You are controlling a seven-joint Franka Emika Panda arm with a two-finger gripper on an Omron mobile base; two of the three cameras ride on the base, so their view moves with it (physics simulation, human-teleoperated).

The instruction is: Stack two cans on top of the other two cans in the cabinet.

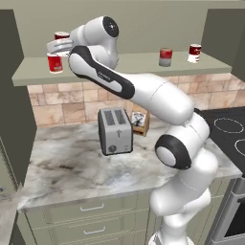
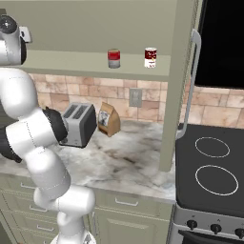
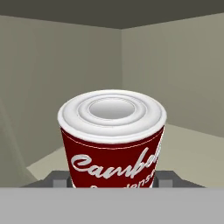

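At the left end of the cabinet (image 1: 129, 64) shelf, the gripper (image 1: 56, 45) was closed on a soup can (image 1: 61, 37), holding it just above the almost all-red can (image 1: 55, 62) that stood on the shelf; whether the two touched could not be told. In the hand view the held can (image 3: 112, 138) sat between the two dark finger tips (image 3: 59, 178), its pale ringed lid facing up and white script on the dark red label reading "Campbel", with the start of "Condensed" beneath it. That lettering could not be read from either base camera. The left base view showed the arm's elbow bent across the shelf front, while the right base view caught only a sliver of the hand at the upper left.

Further right on the shelf, well apart from the gripper, stood a red-and-greyish can (image 1: 165, 57) and a red-and-white can (image 1: 194, 53), near each other and both upright. Below, a marbled countertop (image 1: 72, 167) carried a silver toaster (image 1: 115, 130) and a small brown bag (image 2: 109, 119) against the tan tile backsplash. A black stovetop (image 2: 214, 171) lay to the right.
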